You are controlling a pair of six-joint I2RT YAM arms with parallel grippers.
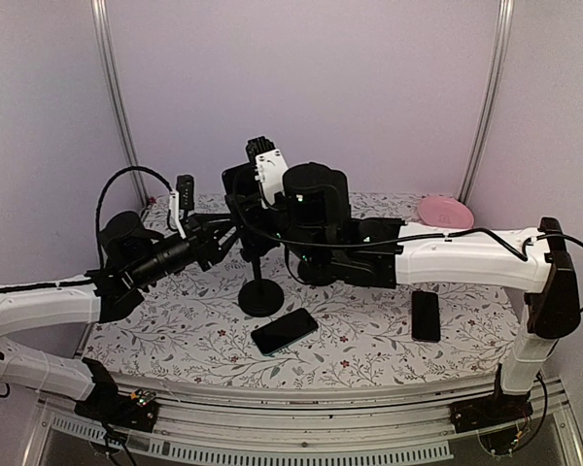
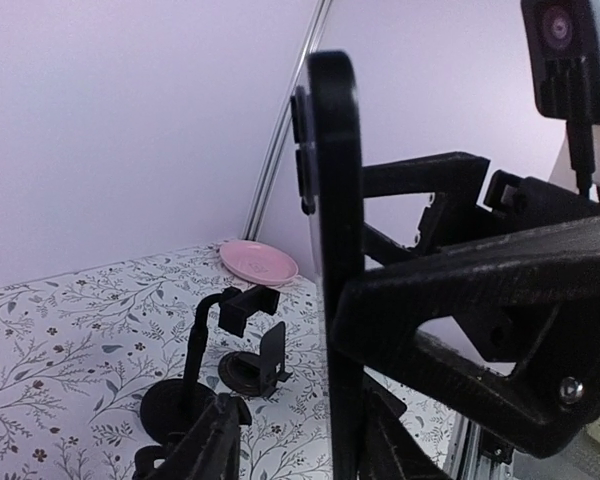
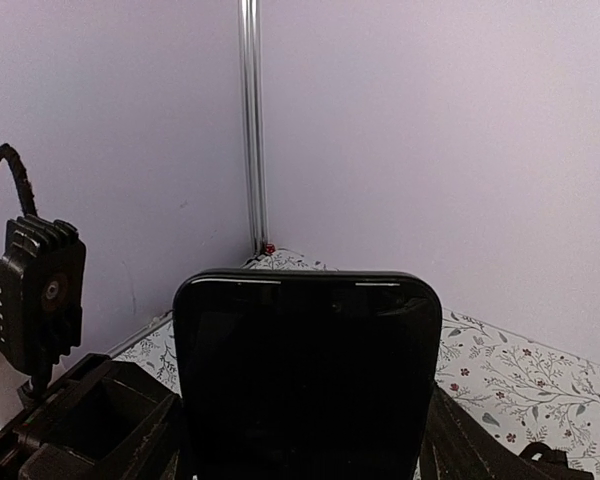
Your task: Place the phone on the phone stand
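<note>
Lilac walls (image 1: 369, 87) enclose a floral-patterned tabletop (image 1: 369, 340). Both arms meet above its centre. The phone (image 3: 305, 370) is held upright in the air, above the stand (image 1: 260, 296) and not yet on it. The right fingers (image 3: 110, 420) grip the phone by its two side edges, so its dark screen faces the right wrist camera. In the left wrist view the phone appears edge-on. The left fingers (image 2: 205, 445) are spread, one on either side of the phone; the far finger stands clear of it, with tabletop showing in the gap. The stand has a round base on the tabletop, a thin post and a small clamp head. A second phone (image 1: 285, 331) lies flat just in front of the stand's base. A third phone (image 1: 426, 316) lies flat further right, under the right arm. A pink dish (image 1: 445, 211) sits at the far right corner.
</note>
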